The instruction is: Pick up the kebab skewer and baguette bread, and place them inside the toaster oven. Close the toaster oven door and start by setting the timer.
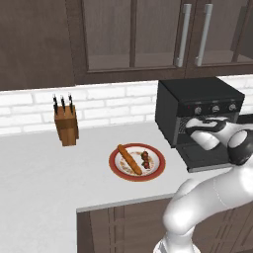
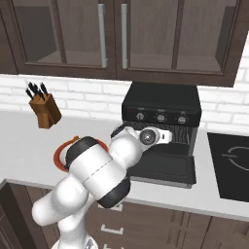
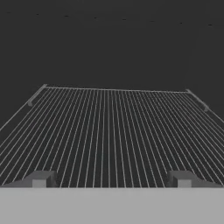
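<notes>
Red-rimmed plate (image 2: 62, 151) in the right base view mostly hidden behind the arm — food on it unseen; oven door (image 1: 207, 157) partly covered by the arm; stovetop (image 2: 232, 165) cut off by the right edge; knob markings too small to read

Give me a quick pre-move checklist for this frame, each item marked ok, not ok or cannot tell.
1. Toaster oven door dropped open: ok.
2. Wire rack bare, room for food: ok.
3. Hand open, holding nothing: ok.
4. Baguette bread and kebab skewer inside the toaster oven: not ok, both lie apart on the red-rimmed plate.
5. Hand placed for a pick: not ok, it points into the oven mouth, away from the plate.
6. Timer knob position: cannot tell, too small.
</notes>
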Robot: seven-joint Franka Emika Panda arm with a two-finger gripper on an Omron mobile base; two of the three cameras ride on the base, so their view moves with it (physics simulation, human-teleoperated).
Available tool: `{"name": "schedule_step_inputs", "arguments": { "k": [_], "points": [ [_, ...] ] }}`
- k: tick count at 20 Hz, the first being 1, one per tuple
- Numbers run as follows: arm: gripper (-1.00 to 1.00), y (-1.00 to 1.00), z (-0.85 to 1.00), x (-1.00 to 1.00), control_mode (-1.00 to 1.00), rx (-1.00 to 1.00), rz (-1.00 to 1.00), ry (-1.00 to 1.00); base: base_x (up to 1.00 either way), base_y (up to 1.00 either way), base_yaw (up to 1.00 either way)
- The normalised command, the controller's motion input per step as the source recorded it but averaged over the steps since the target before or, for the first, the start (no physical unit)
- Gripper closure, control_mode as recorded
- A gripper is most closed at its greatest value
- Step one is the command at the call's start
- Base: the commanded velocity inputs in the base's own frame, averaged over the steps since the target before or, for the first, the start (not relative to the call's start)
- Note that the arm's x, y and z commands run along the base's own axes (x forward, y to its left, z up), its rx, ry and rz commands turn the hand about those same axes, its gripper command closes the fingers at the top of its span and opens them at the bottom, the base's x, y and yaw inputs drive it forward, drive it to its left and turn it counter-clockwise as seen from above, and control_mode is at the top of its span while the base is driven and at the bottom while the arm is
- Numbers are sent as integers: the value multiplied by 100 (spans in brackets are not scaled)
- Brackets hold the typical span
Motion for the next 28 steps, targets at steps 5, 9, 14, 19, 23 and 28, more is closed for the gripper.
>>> {"name": "schedule_step_inputs", "arguments": {
  "k": [5, 9, 14, 19, 23, 28],
  "points": [
    [-100, 0, -18, 0, -100, 0, 0, 11, 0, 0, 0],
    [-100, 0, -8, 0, -100, 0, 0, 8, 0, 0, 0],
    [-100, 0, -13, 0, -100, 0, 0, 6, 0, 0, 0],
    [-100, -1, -24, 0, -100, 0, 0, 7, 0, 0, 0],
    [-100, -10, -55, -11, -100, 1, 0, 5, 0, 0, 0],
    [-100, -20, -70, -32, -100, 4, 0, 4, 0, 0, 0]
  ]
}}
